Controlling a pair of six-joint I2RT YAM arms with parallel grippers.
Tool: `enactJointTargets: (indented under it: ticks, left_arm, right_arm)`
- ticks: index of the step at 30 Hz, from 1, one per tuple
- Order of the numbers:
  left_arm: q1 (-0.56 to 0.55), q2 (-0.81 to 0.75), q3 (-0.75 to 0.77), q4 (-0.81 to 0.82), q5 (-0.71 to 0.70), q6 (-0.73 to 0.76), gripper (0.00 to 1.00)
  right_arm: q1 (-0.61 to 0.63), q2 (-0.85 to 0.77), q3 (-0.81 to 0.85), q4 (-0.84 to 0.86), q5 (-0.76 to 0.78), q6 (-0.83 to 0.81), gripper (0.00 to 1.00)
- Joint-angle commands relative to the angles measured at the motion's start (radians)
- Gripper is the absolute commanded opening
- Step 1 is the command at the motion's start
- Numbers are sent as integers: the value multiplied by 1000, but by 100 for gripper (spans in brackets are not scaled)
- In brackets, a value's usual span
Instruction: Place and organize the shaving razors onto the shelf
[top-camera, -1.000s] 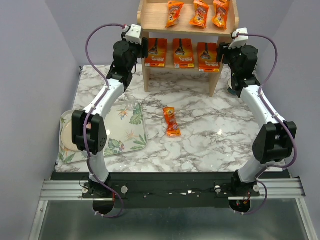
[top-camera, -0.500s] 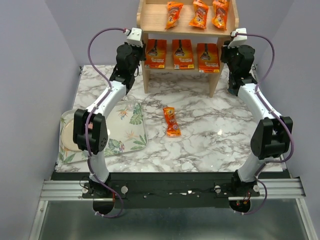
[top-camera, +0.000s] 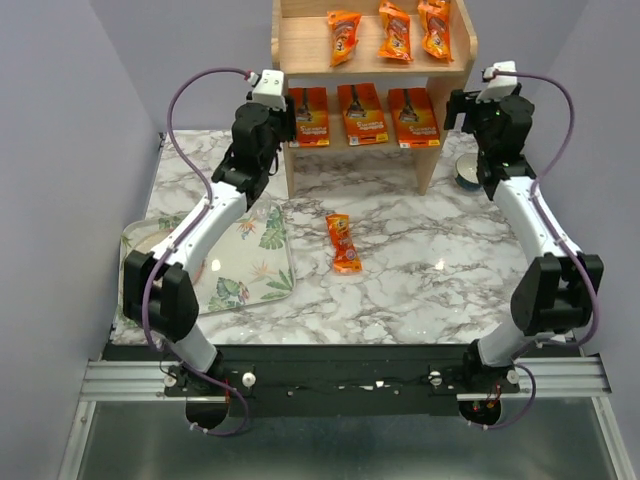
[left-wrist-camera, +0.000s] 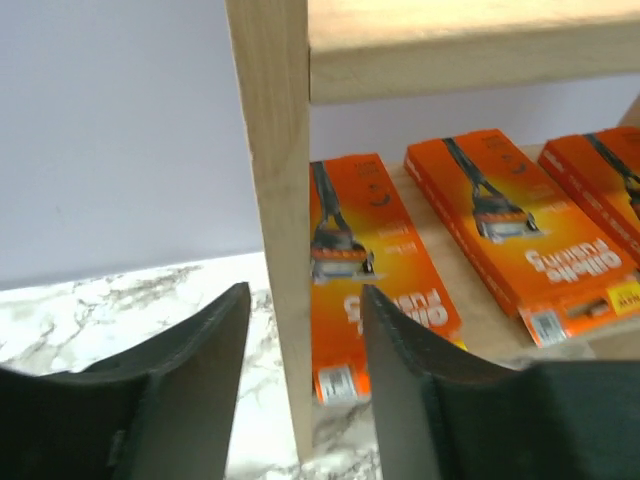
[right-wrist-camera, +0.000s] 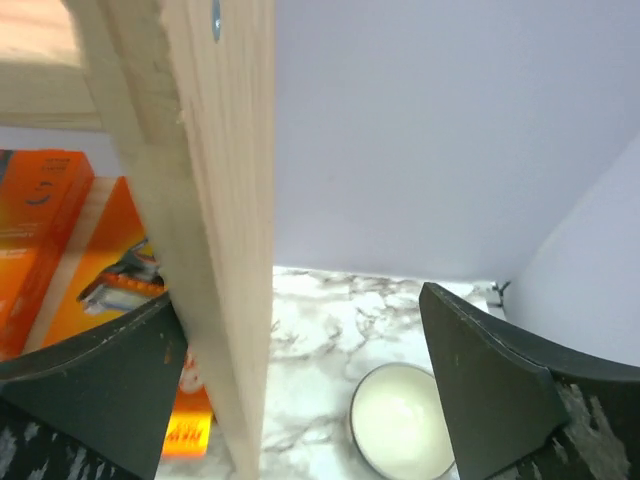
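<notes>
While the left hand (left-wrist-camera: 302, 295) and right hand (right-wrist-camera: 295, 300) gape empty at the shelf (top-camera: 305, 40), the razor pack (top-camera: 343, 243) behind them looks light, stiff and slick, best pinched across its narrow edges.

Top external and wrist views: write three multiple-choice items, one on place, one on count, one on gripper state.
1. Where is the lone narrow razor pack? A) marble table B) white bowl C) leaf-print tray
2. How many wide razor cards lie on the shelf's lower tier? A) two B) three C) five
3. The left gripper is: A) shut on a pack B) out of view C) open, empty
1A, it lies on the marble; 2B, three sit side by side; 3C, its fingers stand apart.
</notes>
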Motion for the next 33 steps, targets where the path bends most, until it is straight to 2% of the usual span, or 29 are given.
enactJointTargets:
  ticks: [1,2,5,8,10,13,15,18,21,25,29,33]
  left_arm:
    - [-20,-210,-111,-206,-115,-70,62]
    - [-20,-245,-144,-245,-123,-85,69]
    - [-20,-366,-259,-352,-91,-138,73]
    - [-23,-451,-392,-401,90,-148,72]
    - [-26,-480,-487,-398,289,-171,72]
    - [-93,-468,-567,-374,388,-208,72]
    - [-167,-445,-608,-296,403,-235,72]
    - [-231,-370,-675,-216,324,-327,73]
    - [-247,-260,-681,-156,323,-430,73]
    - [-268,-143,-636,-144,296,-510,73]
    - [-279,-55,-610,-66,301,-544,73]
    - [-301,64,-535,-111,308,-577,73]
  right_arm:
    - [-18,-279,-110,-114,11,118,100]
    - [-17,-319,-143,-130,11,134,100]
    - [-18,-468,-222,-240,-45,189,100]
    - [-11,-577,-287,-400,-173,221,100]
    - [-1,-617,-318,-511,-262,249,100]
    - [2,-666,-370,-631,-359,269,100]
    - [5,-692,-420,-644,-400,255,100]
    - [5,-695,-442,-653,-399,267,100]
    - [5,-697,-454,-635,-433,261,100]
    - [6,-689,-442,-674,-456,238,100]
    - [6,-687,-442,-719,-476,235,100]
    - [5,-727,-493,-702,-476,244,100]
